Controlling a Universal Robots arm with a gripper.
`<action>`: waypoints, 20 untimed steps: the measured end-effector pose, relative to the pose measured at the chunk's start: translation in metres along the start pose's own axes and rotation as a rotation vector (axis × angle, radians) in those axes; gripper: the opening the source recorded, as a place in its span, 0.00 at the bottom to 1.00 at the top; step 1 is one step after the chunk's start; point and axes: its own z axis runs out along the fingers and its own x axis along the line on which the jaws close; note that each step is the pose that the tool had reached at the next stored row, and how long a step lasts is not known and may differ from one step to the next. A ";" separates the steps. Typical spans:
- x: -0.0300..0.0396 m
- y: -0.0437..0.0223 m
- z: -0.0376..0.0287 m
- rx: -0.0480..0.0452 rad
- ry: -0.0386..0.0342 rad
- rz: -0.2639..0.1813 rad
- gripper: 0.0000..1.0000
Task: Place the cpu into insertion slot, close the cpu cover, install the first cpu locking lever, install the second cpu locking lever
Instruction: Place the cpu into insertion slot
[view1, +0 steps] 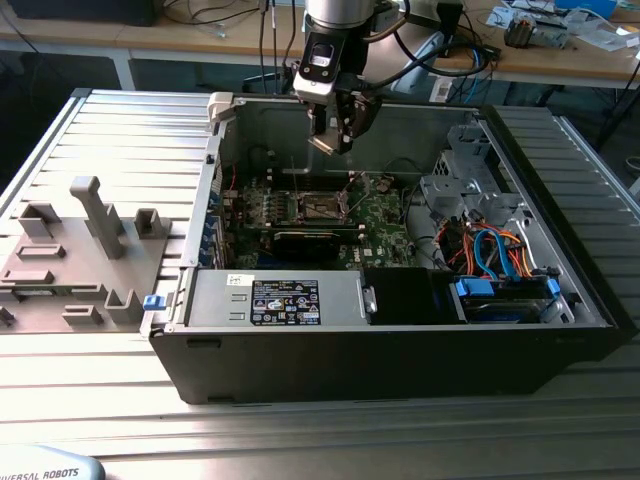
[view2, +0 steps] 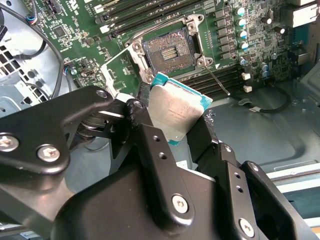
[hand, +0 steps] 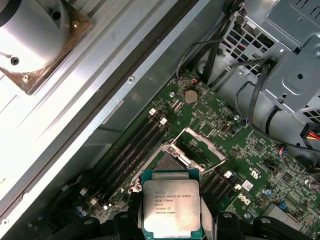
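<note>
My gripper (view1: 335, 135) hangs above the motherboard inside the open computer case (view1: 400, 340), shut on the cpu (view1: 328, 142). In both wrist views the cpu (view2: 177, 112) (hand: 171, 207) is a silvery square plate with a teal edge, clamped between the black fingers (view2: 150, 145). Below it lies the insertion slot (view2: 169, 52) (view1: 322, 207), a dark square socket with a metal rim, bare and uncovered. Its cover (hand: 200, 150) stands tilted up and open beside the slot (hand: 165, 162). A thin locking lever (view2: 218, 81) sticks out, unlatched.
Long black memory slots (hand: 132, 150) run beside the socket. A power supply box (view1: 270, 300) sits at the case front, and a drive cage (view1: 470, 165) with blue and orange cables (view1: 495, 250) is at the exterior view's right. A grey fixture tray (view1: 70, 250) lies outside the case.
</note>
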 end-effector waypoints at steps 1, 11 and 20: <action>0.0000 0.0000 0.0000 0.0000 0.0000 0.001 0.54; 0.0000 0.0000 0.0001 -0.0002 -0.0005 0.007 0.54; 0.0000 0.0000 0.0003 -0.0004 -0.0020 0.025 0.54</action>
